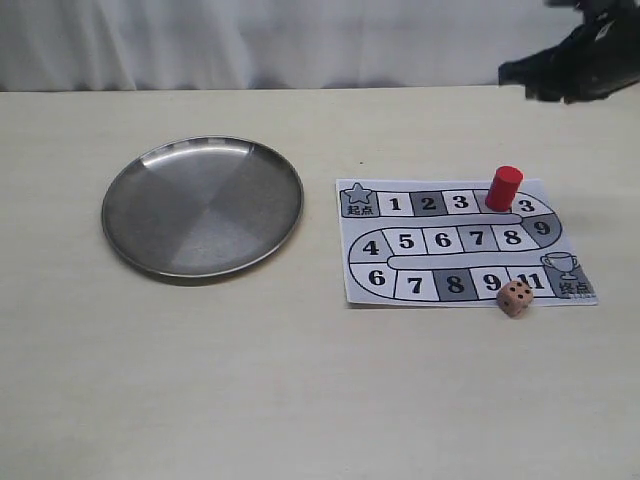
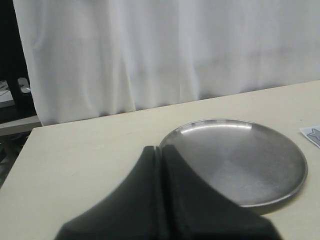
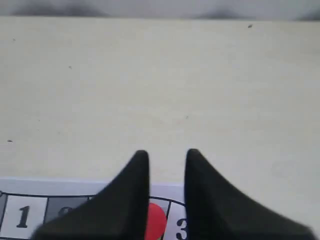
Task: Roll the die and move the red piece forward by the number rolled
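The red piece [image 1: 504, 188] stands upright on the top row of the paper game board [image 1: 460, 238], on the square after the 3. The die [image 1: 515, 297] rests at the board's near right corner, next to the 11. My right gripper [image 1: 515, 75] hangs open above the table behind the board, well up and to the right of the red piece. In the right wrist view its fingers [image 3: 167, 152] are spread, with the red piece [image 3: 156, 222] showing low down between them, apart from both. My left gripper [image 2: 161, 148] is shut on nothing, held high above the table, away from the plate.
A round steel plate [image 1: 200, 205] lies left of the board, also seen in the left wrist view [image 2: 240, 160]. A white curtain [image 2: 175, 50] hangs behind the table's far edge. Bare tabletop lies in front of the board and plate.
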Motion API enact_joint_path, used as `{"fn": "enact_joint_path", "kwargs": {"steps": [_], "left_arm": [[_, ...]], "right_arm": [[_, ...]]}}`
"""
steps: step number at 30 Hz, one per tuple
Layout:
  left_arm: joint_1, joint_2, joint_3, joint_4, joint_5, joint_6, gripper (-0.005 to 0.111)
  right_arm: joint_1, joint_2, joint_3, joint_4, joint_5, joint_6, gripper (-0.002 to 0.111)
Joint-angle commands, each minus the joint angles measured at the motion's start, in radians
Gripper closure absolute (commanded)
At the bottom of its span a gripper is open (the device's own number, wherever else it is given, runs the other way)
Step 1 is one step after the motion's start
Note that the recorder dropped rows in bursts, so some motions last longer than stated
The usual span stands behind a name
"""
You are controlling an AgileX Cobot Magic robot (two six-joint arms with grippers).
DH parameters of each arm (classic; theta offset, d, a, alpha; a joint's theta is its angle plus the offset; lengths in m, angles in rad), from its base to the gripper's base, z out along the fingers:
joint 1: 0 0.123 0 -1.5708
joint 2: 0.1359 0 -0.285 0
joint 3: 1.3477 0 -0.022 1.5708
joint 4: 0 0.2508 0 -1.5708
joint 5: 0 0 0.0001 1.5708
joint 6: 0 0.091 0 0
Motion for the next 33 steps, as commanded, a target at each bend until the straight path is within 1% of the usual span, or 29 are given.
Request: {"fn": "enact_joint_path", "kwargs": {"steps": [1,4,8,10,16,20,22,27,33], "left_arm": [[-0.001,-0.001,0.002,-0.004,-0.009,-0.002,0.107],[-0.001,-0.001,0.002,-0.004,-0.009,-0.002,0.107],[-0.001,-0.001,0.002,-0.004,-0.009,-0.002,0.107],[-0.001,-0.001,0.002,-0.004,-0.009,-0.002,0.107],[-0.001,-0.001,0.002,-0.004,-0.009,-0.002,0.107],[-0.001,-0.001,0.002,-0.004,-0.009,-0.002,0.107],[-0.001,-0.001,0.002,-0.004,-0.009,-0.002,0.107],[-0.001,-0.001,0.002,-0.004,-0.009,-0.002,0.107],[-0.001,-0.001,0.002,-0.004,-0.009,-0.002,0.107]], "right_arm": [[-0.005,-0.235,0.035,-0.003,0.106,-0.01,0.104],[-0.005,-0.413,0.147,-0.003,0.082,0.012,0.104],[-0.003,-0.664,0.361,-0.001,-0.018,0.012,0.104],[-0.003,-0.745,0.436,0.009,-0.068,0.012,0.104],[-0.003,-0.972,0.668,0.105,-0.27,0.012,0.104],[-0.003,-1.112,0.819,0.214,-0.338,0.012,0.104],[-0.003,-1.179,0.877,0.26,-0.356,0.012,0.104],[-0.003,-1.302,0.99,0.262,-0.357,0.012,0.104],[-0.003,-1.368,1.132,0.262,-0.357,0.001,0.104]]}}
